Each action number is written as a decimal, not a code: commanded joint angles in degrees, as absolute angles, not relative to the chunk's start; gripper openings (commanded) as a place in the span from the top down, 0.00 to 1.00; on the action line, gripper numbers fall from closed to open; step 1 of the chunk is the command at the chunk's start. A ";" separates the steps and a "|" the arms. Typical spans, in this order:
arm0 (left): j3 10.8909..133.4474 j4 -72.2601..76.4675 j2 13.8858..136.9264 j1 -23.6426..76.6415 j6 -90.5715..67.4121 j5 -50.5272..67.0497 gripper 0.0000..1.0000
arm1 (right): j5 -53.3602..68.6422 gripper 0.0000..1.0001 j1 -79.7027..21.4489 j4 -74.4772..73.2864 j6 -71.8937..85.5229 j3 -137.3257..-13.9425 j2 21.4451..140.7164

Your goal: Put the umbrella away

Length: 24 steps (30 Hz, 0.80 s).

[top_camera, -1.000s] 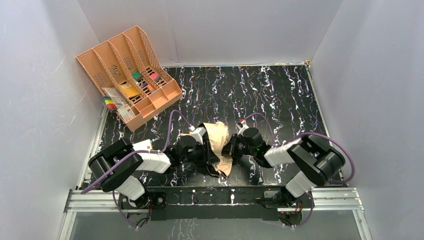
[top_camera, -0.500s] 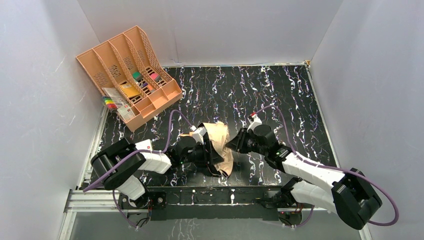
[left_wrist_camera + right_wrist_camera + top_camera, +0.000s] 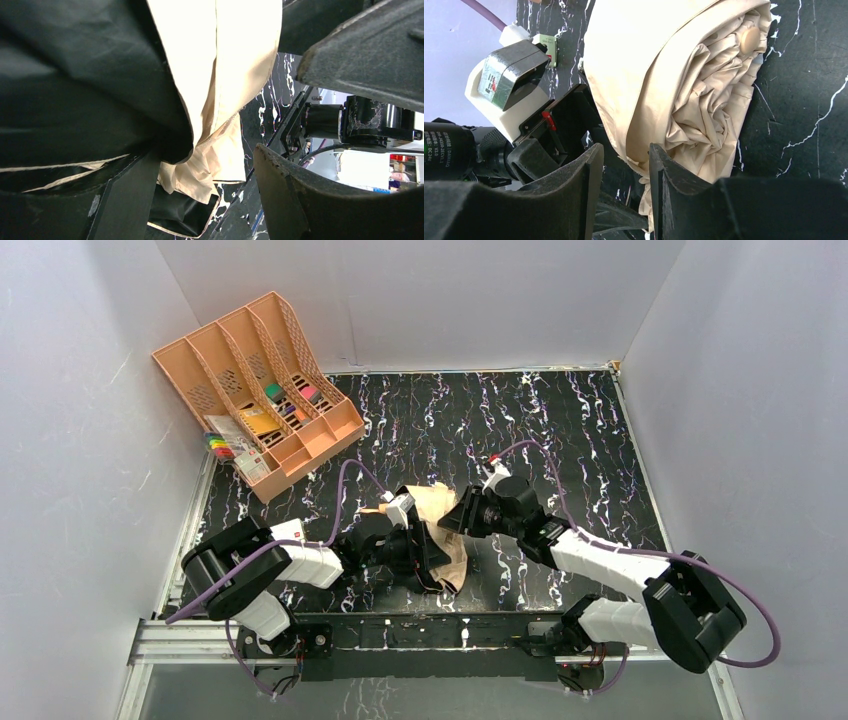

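Note:
The umbrella (image 3: 441,525) is a loosely bunched tan-beige bundle with dark lining, lying on the black marbled table between my two grippers. My left gripper (image 3: 420,545) is open at its left side; in the left wrist view the jaws (image 3: 207,165) stand partly apart with beige fabric (image 3: 235,60) and black lining bunched between them. My right gripper (image 3: 452,523) is at the umbrella's right edge. In the right wrist view it (image 3: 624,160) is narrowly open and empty, just short of the fabric's edge (image 3: 674,90). The umbrella's round end cap (image 3: 750,36) shows among the folds.
A peach-orange divided file tray (image 3: 255,390) with small coloured items stands at the back left, leaning on the wall. White walls close in the table on three sides. The left wrist's camera housing (image 3: 504,80) is close to my right fingers.
My right gripper has risen at the umbrella's right edge. The left gripper and the umbrella have hardly moved.

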<state>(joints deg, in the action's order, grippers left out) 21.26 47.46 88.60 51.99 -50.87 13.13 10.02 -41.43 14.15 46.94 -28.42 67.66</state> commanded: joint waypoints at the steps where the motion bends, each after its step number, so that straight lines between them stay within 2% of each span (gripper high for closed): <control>1: 19.26 40.08 89.77 52.27 -48.76 10.31 0.32 | 10.82 0.53 -41.47 18.45 47.68 -31.39 69.21; 11: 18.81 39.65 89.12 52.39 -48.60 10.15 0.31 | 14.57 0.59 -40.93 24.64 48.65 -31.97 73.87; 22: 18.73 39.58 89.25 52.49 -48.46 10.37 0.31 | 15.18 0.60 -40.54 26.97 48.43 -33.99 77.09; 24: 18.59 39.60 89.14 52.49 -48.46 10.22 0.31 | 15.41 0.63 -40.48 26.95 48.35 -34.62 78.09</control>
<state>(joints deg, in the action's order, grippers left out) 21.08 47.35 88.36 52.25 -50.76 12.86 14.44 -40.93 22.96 48.29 -31.35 76.75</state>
